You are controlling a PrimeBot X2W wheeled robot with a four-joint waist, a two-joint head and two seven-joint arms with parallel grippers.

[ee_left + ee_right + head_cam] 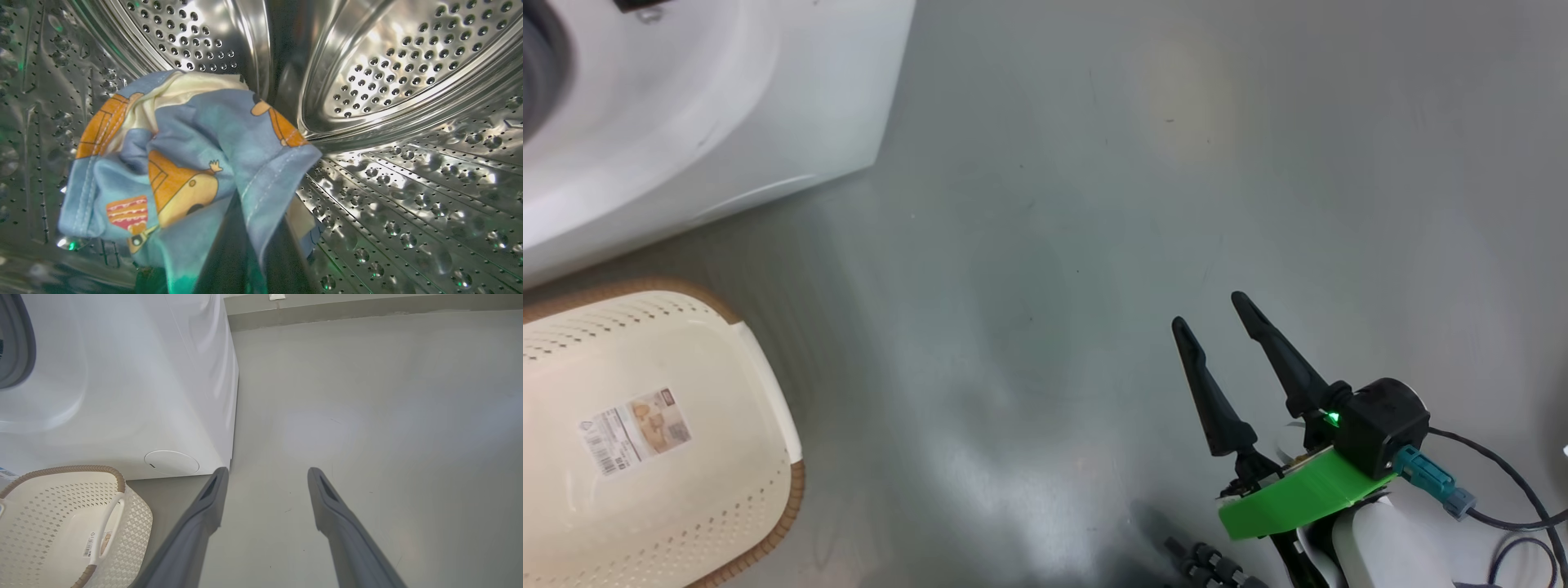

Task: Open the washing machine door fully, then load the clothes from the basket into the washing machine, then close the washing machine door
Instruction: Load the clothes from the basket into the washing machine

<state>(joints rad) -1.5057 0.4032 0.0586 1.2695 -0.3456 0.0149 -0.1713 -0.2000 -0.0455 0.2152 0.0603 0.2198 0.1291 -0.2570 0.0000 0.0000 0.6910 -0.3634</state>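
Inside the perforated steel drum (408, 61) of the washing machine (727, 106), my left gripper (253, 232) is shut on the clothes (184, 155), a light blue bundle with orange bears and a cream piece. The cloth drapes over its dark fingers (222, 261). My right gripper (1210, 312) hangs open over the bare floor, right of the machine, with nothing between its fingers (212, 494). The basket (686, 343) stands on the floor before the machine, with just a label on its bottom. The washing machine door is out of view.
The white machine (143, 375) and its grey seal (16, 347) stand at the left, with the basket (61, 469) just before it. Grey floor (1094, 204) stretches to the right up to a wall base (367, 306). Cables (1503, 506) trail behind my right wrist.
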